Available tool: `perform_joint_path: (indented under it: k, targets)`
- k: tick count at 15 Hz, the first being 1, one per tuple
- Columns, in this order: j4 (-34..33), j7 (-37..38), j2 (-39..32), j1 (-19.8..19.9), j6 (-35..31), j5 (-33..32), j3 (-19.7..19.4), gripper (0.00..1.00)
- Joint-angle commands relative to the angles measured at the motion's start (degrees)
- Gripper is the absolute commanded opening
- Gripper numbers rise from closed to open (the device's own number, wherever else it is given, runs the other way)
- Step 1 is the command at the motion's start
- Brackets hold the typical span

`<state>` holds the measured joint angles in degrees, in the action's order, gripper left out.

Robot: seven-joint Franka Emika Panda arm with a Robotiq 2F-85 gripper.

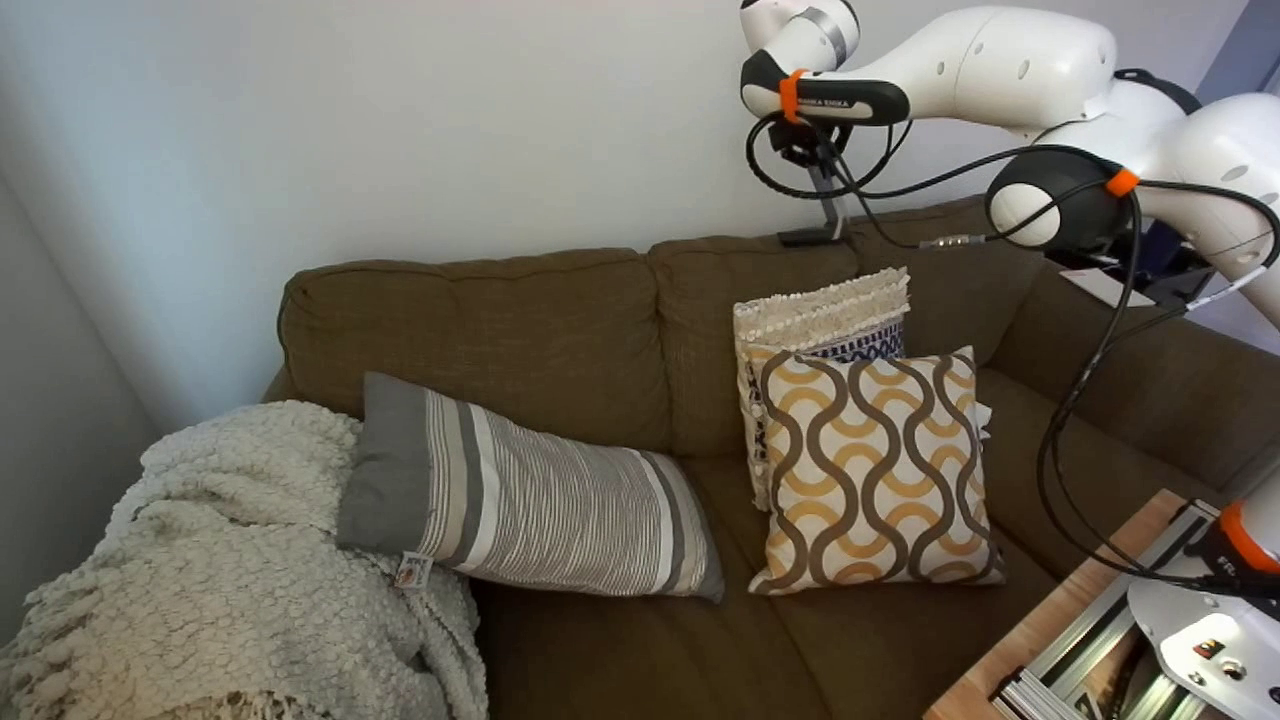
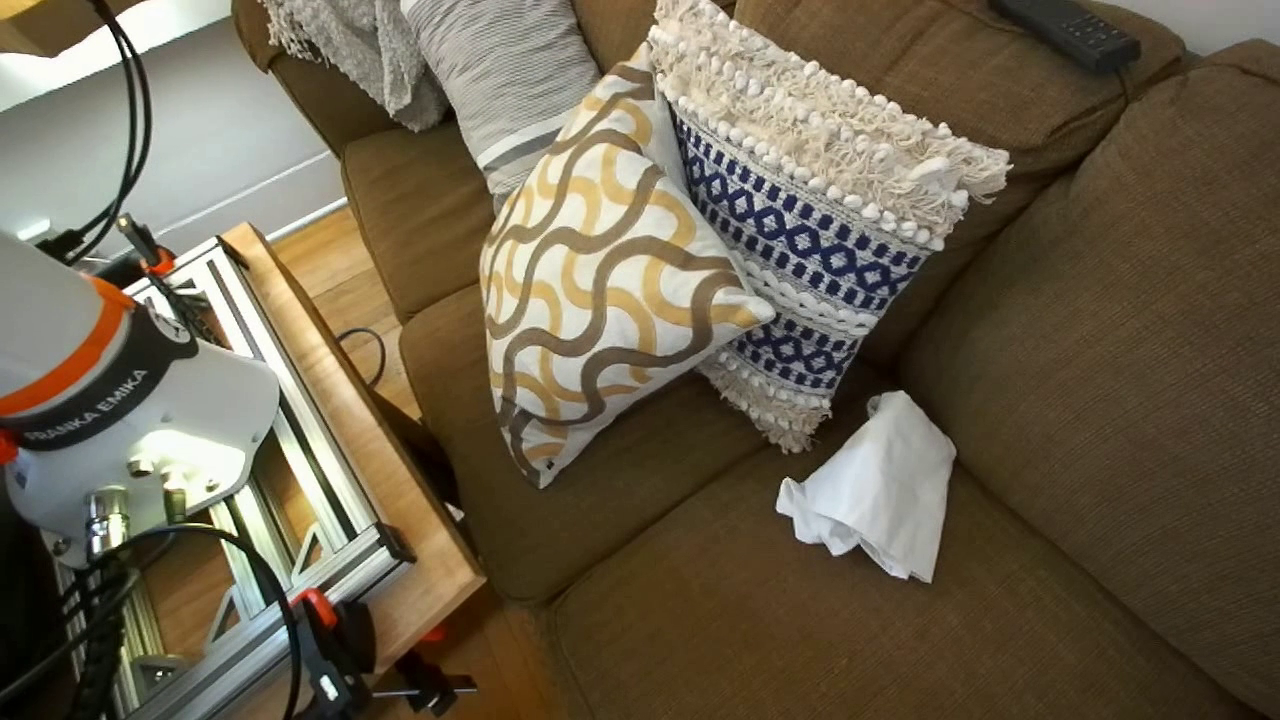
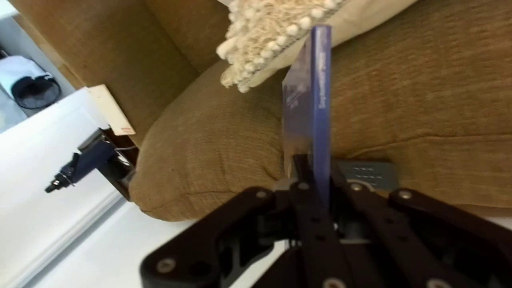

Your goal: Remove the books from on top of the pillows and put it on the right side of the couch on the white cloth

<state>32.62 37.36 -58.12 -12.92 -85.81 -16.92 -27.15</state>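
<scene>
Square fabric pillow with mustard-and-white curvy lattice (image 1: 870,470): landmark for every place below; propped, tilted, on the seat of the large brown-olive fabric couch (image 2: 700,620).
Thin dark-blue rectangular book (image 3: 321,100): held above and behind the lattice pillow, over the couch back, spine showing in the wrist view; pale spine lettering too blurred to read; whether it touches the couch cannot be determined.
Black two-fingered gripper (image 3: 320,170): narrow, gripping the book between its fingers; position above and behind the lattice pillow.
White jointed robot arm with orange straps (image 1: 1040,70): extended over the couch, wrist end above and behind the lattice pillow.
White robot base (image 2: 225,400): in front of the lattice pillow, on a silver metal frame (image 2: 295,410) with a wooden board (image 2: 365,440) beneath.
Square cream pillow with shaggy fringe and navy woven bands (image 2: 800,220): just behind the lattice pillow, partly covered by it in both exterior views.
Long grey-and-white striped bolster (image 1: 560,500): lying aslant beside the lattice pillow.
Nubbly pale-grey throw (image 1: 230,560): heaped well apart from the lattice pillow, past the bolster, one bolster end against it.
Crumpled white cloth (image 2: 875,490): on the couch seat, near the lattice pillow, on the side away from the bolster.
Dark oblong handset with rows of buttons (image 2: 1065,35): on top of the couch back, above and behind the lattice pillow.
</scene>
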Motion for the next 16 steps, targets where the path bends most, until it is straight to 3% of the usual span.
perform_joint_path:
  k: [1, 4, 7, 16]
  targets:
    - [4.51, -10.14, 5.37, 3.84, 7.59, -0.03, -0.6, 0.03]
    - [8.03, -21.19, 8.83, 7.37, 10.54, -0.11, -0.56, 0.03]
    - [14.43, -30.36, 12.23, 10.51, 8.83, 0.82, 0.17, 0.03]
    - [41.0, -44.43, 19.91, 17.02, -5.55, 10.05, 3.93, 0.03]
